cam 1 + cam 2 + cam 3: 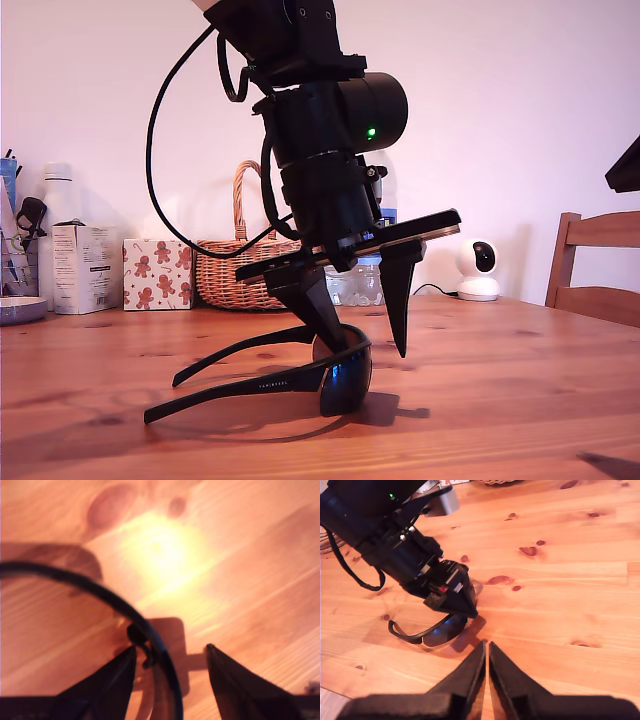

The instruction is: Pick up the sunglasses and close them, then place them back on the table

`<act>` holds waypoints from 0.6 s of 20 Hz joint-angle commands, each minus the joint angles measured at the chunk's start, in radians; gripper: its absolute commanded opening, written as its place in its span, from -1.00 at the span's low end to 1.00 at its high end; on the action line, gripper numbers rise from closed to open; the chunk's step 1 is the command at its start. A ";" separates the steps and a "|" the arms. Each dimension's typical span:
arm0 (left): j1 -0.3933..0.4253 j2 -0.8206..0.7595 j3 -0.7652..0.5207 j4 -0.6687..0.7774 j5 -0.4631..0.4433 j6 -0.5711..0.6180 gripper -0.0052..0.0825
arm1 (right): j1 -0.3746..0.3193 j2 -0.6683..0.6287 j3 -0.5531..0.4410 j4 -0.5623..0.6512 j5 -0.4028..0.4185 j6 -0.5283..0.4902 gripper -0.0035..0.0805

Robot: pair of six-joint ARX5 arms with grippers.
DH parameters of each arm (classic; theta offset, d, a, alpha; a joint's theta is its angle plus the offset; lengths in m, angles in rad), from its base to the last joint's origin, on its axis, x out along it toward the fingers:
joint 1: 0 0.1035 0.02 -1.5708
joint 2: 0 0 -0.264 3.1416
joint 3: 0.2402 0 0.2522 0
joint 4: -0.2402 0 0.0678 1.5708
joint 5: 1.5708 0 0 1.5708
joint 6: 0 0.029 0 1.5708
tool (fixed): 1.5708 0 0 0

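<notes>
The sunglasses (340, 378) lie on the table (500, 400) with both arms unfolded, pointing toward the exterior view's left. My first gripper (372, 348) is open and straddles the blue lens: one finger is down behind the lens, the other hangs just beyond it. In the first wrist view the black frame (100, 592) curves between the open fingers of my first gripper (171, 648). My second gripper (486, 643) is shut on nothing, a short way from the sunglasses (442, 630) and above the table (560, 580).
A wicker basket (235, 265), a gingerbread-print box (157, 273), a white carton (85, 268) and a white bottle (62, 195) line the back at the exterior view's left. A small white camera (478, 268) and a wooden chair (595, 265) stand at its right.
</notes>
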 commanded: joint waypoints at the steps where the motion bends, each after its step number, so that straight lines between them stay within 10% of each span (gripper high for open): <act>1: 0.008 0.037 0.000 0.007 -0.002 -0.003 0.02 | 0.004 0.005 0.003 0.010 -0.003 -0.002 -0.94; 12: 0.031 0.061 0.000 0.003 0.002 -0.003 0.01 | 0.004 0.005 0.003 0.010 -0.011 -0.002 -0.94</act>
